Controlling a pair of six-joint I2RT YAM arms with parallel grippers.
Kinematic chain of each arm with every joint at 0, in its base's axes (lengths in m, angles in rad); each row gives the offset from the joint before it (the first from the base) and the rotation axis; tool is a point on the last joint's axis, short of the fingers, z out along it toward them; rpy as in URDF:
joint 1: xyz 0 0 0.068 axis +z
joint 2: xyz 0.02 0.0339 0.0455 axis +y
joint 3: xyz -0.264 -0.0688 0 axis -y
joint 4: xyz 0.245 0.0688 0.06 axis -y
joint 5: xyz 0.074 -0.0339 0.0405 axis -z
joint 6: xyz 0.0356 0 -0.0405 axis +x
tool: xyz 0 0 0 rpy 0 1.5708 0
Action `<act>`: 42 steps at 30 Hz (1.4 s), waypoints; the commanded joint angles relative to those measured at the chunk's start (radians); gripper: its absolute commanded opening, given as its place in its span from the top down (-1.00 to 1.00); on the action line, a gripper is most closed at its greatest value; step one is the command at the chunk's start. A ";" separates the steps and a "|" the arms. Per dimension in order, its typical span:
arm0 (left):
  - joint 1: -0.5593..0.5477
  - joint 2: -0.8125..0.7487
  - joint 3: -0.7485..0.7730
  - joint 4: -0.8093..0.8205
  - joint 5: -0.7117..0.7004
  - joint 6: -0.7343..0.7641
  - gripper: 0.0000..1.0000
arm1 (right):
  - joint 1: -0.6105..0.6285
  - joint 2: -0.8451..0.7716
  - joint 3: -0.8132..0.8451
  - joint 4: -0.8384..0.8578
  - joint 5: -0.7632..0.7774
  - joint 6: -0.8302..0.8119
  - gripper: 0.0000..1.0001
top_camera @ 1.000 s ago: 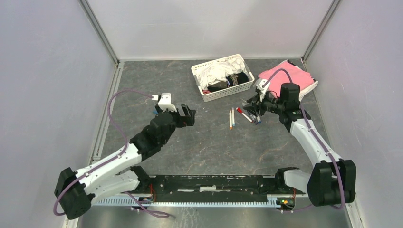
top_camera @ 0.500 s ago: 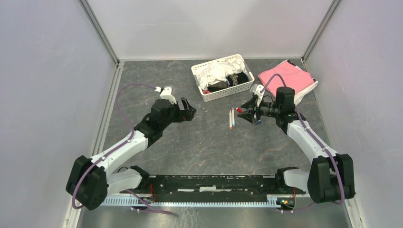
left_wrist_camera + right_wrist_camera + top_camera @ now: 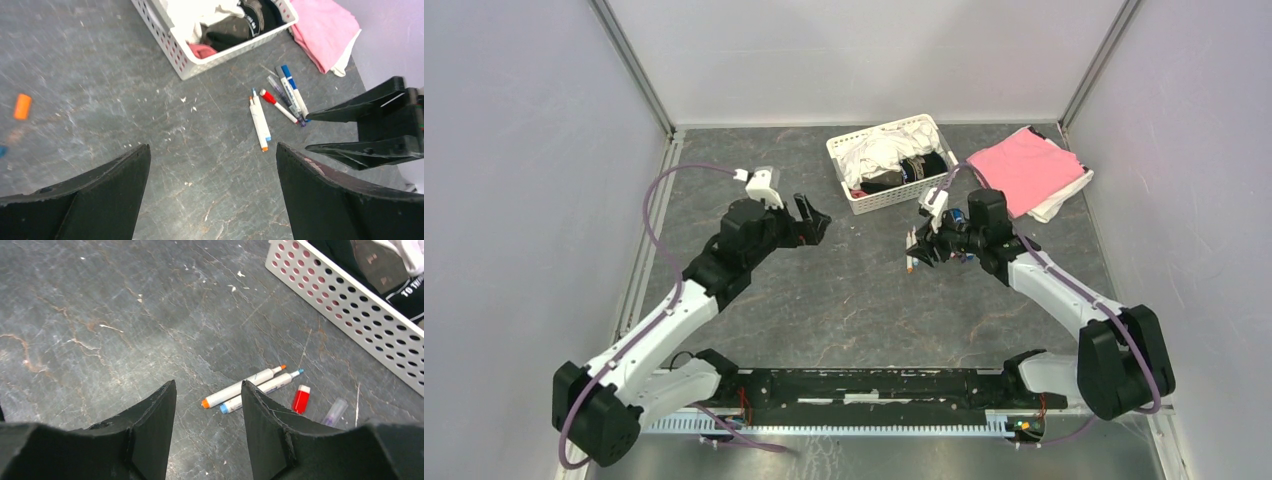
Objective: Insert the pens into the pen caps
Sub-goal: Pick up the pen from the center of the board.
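Two white pens lie side by side, one orange-ended [image 3: 242, 386] and one blue-ended [image 3: 265, 389]; the top view shows this pair [image 3: 911, 252] too. My right gripper [image 3: 209, 383] hovers open just short of them, nothing between its fingers. A red-ended pen [image 3: 277, 105], a blue-ended pen [image 3: 293, 90] and a clear-ended one [image 3: 280, 91] lie beside the pair. My left gripper [image 3: 212, 146] stands wide open over bare table, left of the pens. An orange pen cap [image 3: 22, 106] lies far to the left in the left wrist view.
A white perforated basket [image 3: 864, 200] of clothes stands behind the pens. A folded pink cloth [image 3: 1029, 165] lies at the back right. Grey walls enclose the table on three sides.
My right gripper has moved left from the red and blue pens to the orange and blue pair, and its jaws have widened. My left arm has stretched farther back; its gripper stays open.
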 commanded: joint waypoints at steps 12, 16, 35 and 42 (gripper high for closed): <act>0.009 -0.230 0.059 -0.352 -0.226 0.245 -1.00 | 0.103 0.102 0.063 0.035 0.320 0.154 -0.13; 0.008 -0.231 0.052 -0.342 -0.224 0.234 -1.00 | 0.120 0.136 0.082 0.029 0.365 0.182 -0.14; 0.008 -0.218 0.047 -0.363 -0.256 0.210 -1.00 | 0.163 0.233 0.092 0.035 0.567 0.404 0.18; 0.009 -0.223 0.048 -0.363 -0.254 0.211 -1.00 | 0.177 0.293 0.114 0.056 0.566 0.418 0.30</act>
